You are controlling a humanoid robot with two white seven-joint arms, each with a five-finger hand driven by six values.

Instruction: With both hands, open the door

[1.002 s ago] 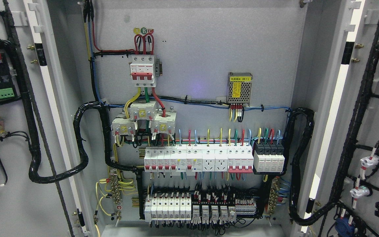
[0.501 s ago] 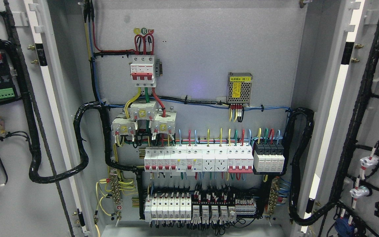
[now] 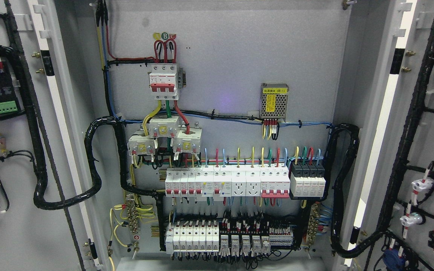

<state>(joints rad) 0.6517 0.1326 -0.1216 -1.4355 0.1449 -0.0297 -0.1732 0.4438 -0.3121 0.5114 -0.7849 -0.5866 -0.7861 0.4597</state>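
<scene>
An electrical cabinet stands wide open in the head view. Its left door (image 3: 9, 226) is swung out to the left, showing its grey inner face with black wiring and a green terminal block (image 3: 4, 108). The right door (image 3: 433, 143) is swung out to the right, its inside carrying black cable looms and white lamp backs. Between them the back panel (image 3: 232, 56) holds a red-and-white main breaker (image 3: 163, 81), a row of white breakers (image 3: 226, 182) and a lower row of small breakers and relays (image 3: 217, 237). Neither of my hands nor arms shows.
Thick black corrugated conduits loop from each door into the cabinet, one at the left (image 3: 92, 165) and one at the right (image 3: 343, 188). A small metal power supply (image 3: 274, 100) with a yellow label sits on the upper right of the panel. Door edges flank the opening.
The whole picture has stayed practically the same. Doors and wiring keep their places.
</scene>
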